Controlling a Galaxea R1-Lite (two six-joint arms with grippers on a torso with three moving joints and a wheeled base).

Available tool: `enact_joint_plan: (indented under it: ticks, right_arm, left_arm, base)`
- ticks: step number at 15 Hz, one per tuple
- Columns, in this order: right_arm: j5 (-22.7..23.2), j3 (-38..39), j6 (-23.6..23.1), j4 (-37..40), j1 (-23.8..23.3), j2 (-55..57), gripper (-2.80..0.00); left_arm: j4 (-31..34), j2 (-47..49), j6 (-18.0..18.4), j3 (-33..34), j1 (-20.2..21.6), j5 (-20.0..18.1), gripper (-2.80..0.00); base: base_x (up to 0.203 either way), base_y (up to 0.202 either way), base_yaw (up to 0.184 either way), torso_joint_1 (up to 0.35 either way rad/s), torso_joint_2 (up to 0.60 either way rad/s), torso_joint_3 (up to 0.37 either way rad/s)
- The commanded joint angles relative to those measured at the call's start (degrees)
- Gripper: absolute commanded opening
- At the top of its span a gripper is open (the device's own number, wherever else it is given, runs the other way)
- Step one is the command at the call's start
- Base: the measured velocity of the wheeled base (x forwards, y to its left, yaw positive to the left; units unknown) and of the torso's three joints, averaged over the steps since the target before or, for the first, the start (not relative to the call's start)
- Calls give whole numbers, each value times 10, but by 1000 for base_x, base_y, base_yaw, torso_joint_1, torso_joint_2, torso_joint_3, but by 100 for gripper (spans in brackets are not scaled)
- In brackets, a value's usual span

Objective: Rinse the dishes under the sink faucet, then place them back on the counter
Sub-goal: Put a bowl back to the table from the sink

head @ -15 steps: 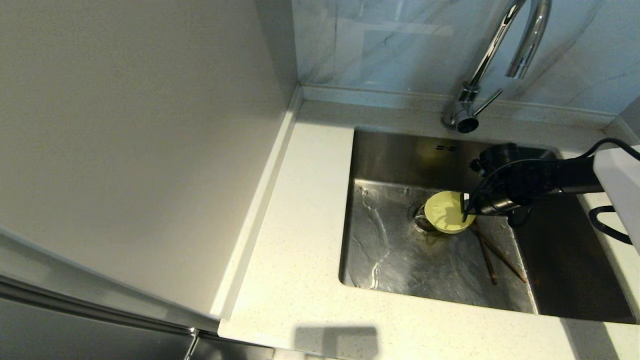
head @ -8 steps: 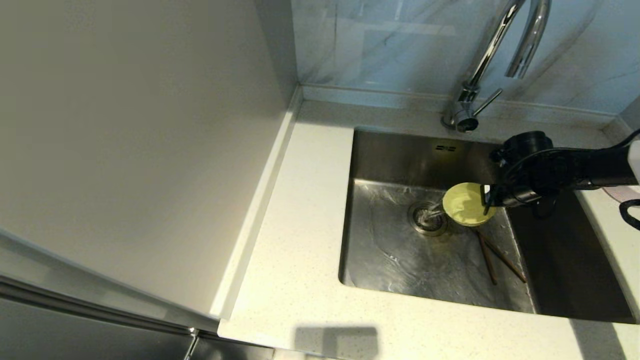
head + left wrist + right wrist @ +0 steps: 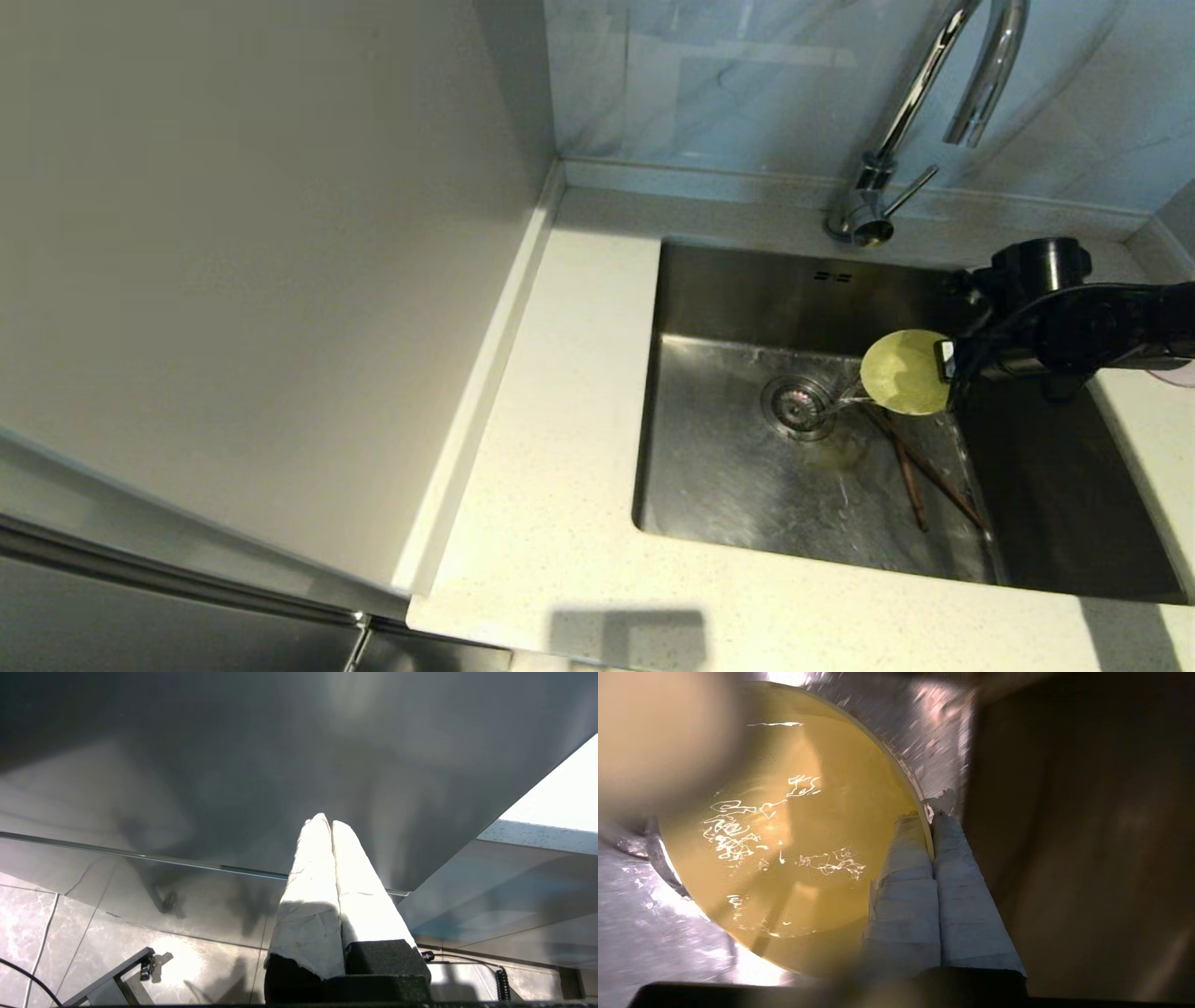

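My right gripper is shut on the rim of the yellow-green bowl, one finger inside and one outside. It holds the bowl tilted above the right part of the sink, and water runs out of it toward the drain strainer. The wrist view shows the same wet bowl pinched at its rim by the gripper. The brown chopsticks lie on the sink floor below the bowl. The chrome faucet stands behind the sink. A sliver of the pink bowl shows at the right edge. My left gripper is shut and parked off the counter.
The speckled counter runs along the left and front of the sink. A plain grey wall panel rises on the left. The faucet's side lever points right. The left wrist view shows a grey cabinet face and tiled floor.
My right gripper has lifted the yellow-green bowl off the drain, carried it right and up, and tipped it further, so water now pours out of it.
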Motion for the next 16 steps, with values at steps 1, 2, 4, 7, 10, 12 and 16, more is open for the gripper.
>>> enact_joint_plan:
  ticks: [1,2,4,7,10,12,16]
  right_arm:
    - [-9,45,-29,-51,-4,-32,-280]
    - [-21,63,-50,-79,-5,-40,-280]
    - [-35,96,-80,-140,-8,-53,-280]
    - [-37,131,-106,-222,-9,-64,-280]
    - [-49,160,-128,-287,-16,-69,-280]
    - [-54,173,-156,-333,-32,-71,-280]
    - [-53,177,-179,-426,-56,-76,-280]
  left_arm:
    - [0,-2,0,0,0,0,-280]
    - [0,-2,0,0,0,0,-280]
    - [0,-2,0,0,0,0,-280]
    - [0,-2,0,0,0,0,-280]
    - [0,-2,0,0,0,0,-280]
    - [0,-2,0,0,0,0,-280]
    - [0,-2,0,0,0,0,-280]
  base:
    - [0,0,0,0,0,0]
    - [0,0,0,0,0,0]
    - [0,0,0,0,0,0]
    - [0,0,0,0,0,0]
    - [0,0,0,0,0,0]
    - [0,0,0,0,0,0]
    - [0,0,0,0,0,0]
